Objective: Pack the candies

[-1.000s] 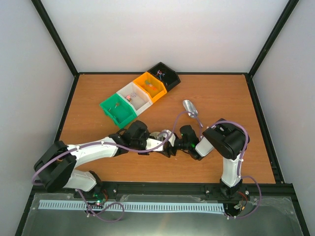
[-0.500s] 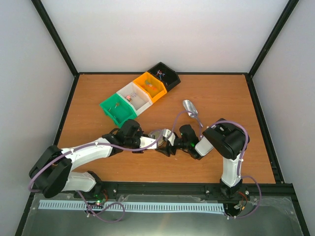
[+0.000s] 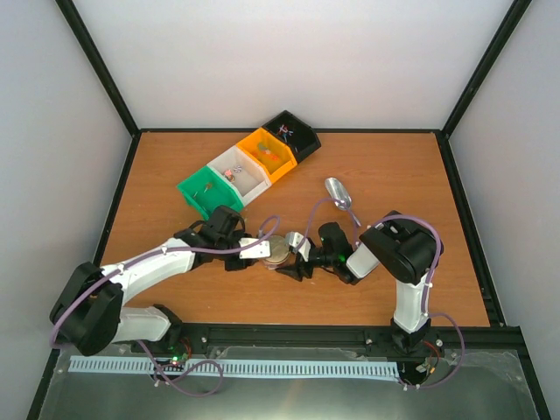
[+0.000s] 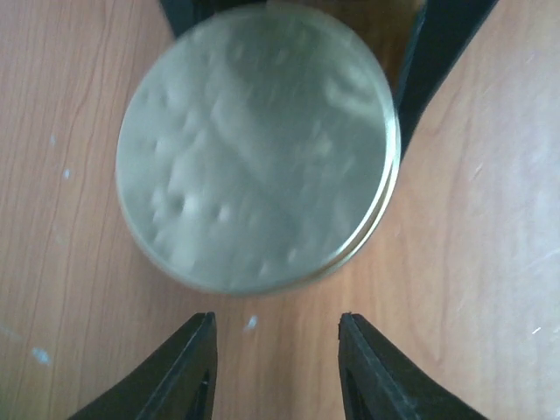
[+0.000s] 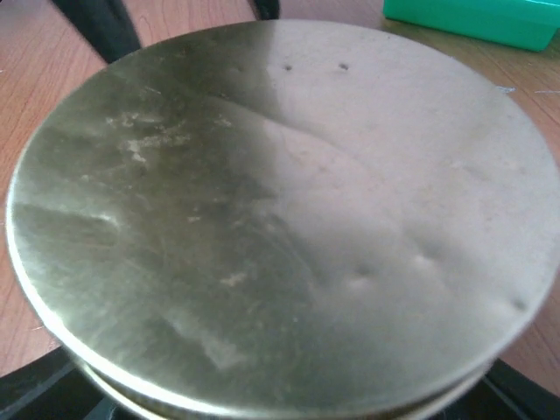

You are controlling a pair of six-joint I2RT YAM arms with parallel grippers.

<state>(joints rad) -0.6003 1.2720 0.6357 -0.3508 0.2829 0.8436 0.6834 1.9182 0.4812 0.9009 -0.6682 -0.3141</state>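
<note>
Left gripper point(image 4: 274, 332) hangs part-open and empty just short of the gold lid point(image 4: 258, 149), while the right gripper point(image 3: 292, 255) hugs that lid on both sides, apparently clamped on it. To work it cleanly, I'd want the left jaws centred and level on the rim before squeezing. The candies point(image 3: 231, 173) are tiny pink, orange and red specks in the bins point(image 3: 223, 208), well apart from the lid.

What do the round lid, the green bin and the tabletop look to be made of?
The lid looks like gold-toned brushed metal: small dents, fine scratches, soft sheen. The green bin seems moulded plastic: smooth, even colour, slight gloss. The table is wood or wood-look laminate, judging by grain lines.
</note>
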